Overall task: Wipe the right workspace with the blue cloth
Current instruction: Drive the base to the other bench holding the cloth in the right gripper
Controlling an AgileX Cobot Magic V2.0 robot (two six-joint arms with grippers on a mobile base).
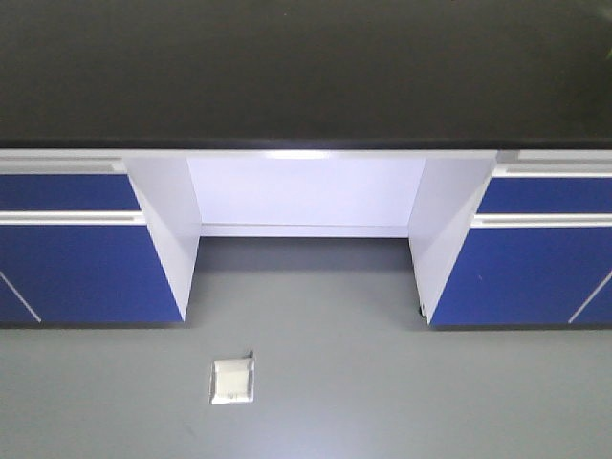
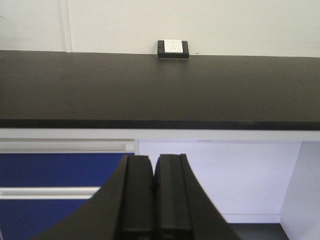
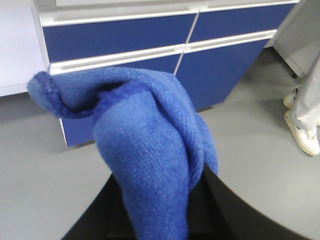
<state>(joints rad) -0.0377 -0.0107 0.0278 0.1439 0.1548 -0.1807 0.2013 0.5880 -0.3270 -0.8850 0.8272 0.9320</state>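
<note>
Right gripper [image 3: 162,222] clamps the blue cloth [image 3: 150,145], left gripper [image 2: 153,200] sits closed and empty; the cloth should land flat on the right workspace [image 2: 150,90] before the socket box [image 2: 173,49].

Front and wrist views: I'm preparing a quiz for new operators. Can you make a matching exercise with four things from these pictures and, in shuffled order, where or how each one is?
Things
1. blue cloth
2. left gripper
3. socket box
4. floor plate

Place or state
A. at the back edge of the black benchtop
B. shut, holding nothing
C. lying on the grey floor
D. bunched up, lifted in the air

Pairs: 1-D, 2-B, 3-A, 4-C
</note>
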